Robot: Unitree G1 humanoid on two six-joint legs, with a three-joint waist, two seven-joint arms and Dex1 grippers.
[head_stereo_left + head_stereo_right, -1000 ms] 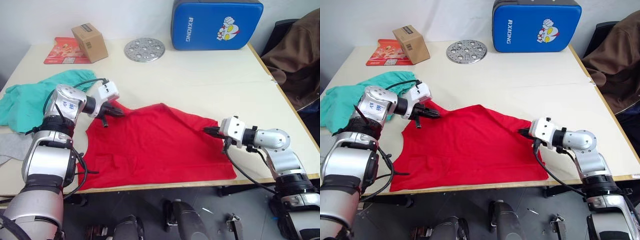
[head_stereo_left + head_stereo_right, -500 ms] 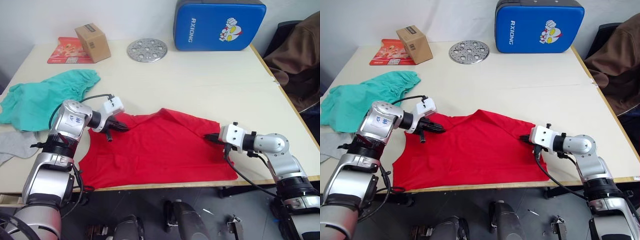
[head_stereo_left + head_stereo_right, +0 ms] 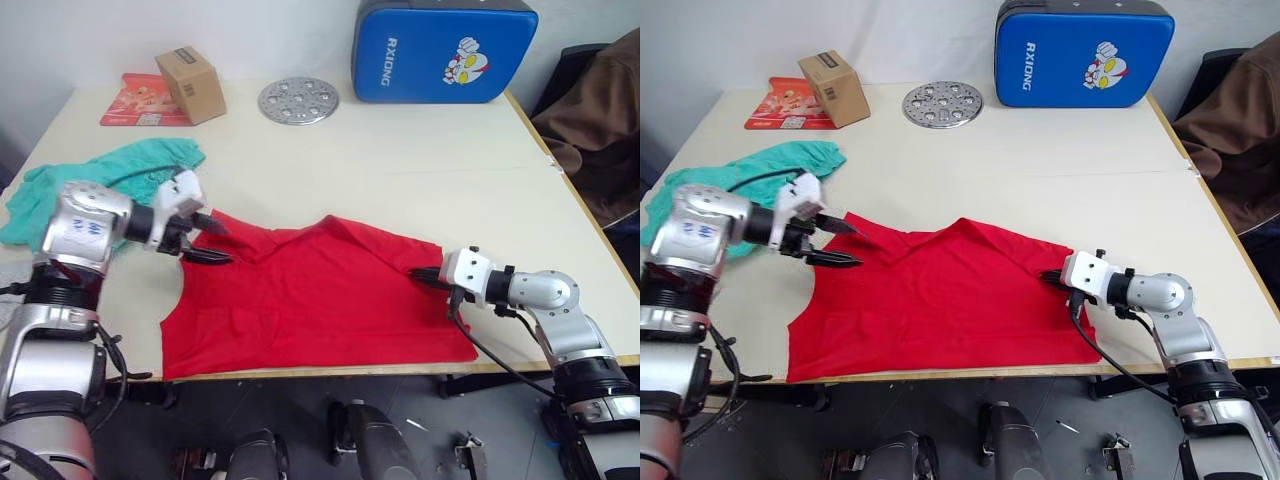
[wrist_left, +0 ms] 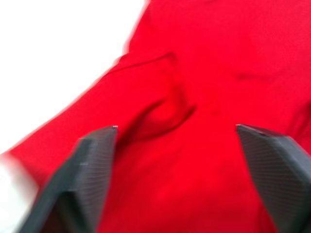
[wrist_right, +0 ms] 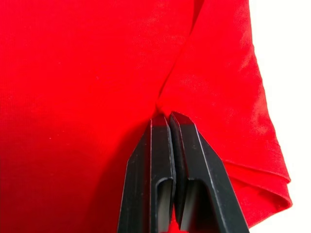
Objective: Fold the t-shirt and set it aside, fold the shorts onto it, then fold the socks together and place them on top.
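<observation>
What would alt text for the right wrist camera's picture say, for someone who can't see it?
Two black fingers of the right gripper, pressed together, pinch a small fold of the red t-shirt. The cloth spreads out flat beyond them, and its hemmed edge lies on a pale table.

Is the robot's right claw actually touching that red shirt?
Touching. In the right wrist view the right gripper has its fingers shut on a small pinch of the t-shirt, fabric puckering right at their tips.
</observation>
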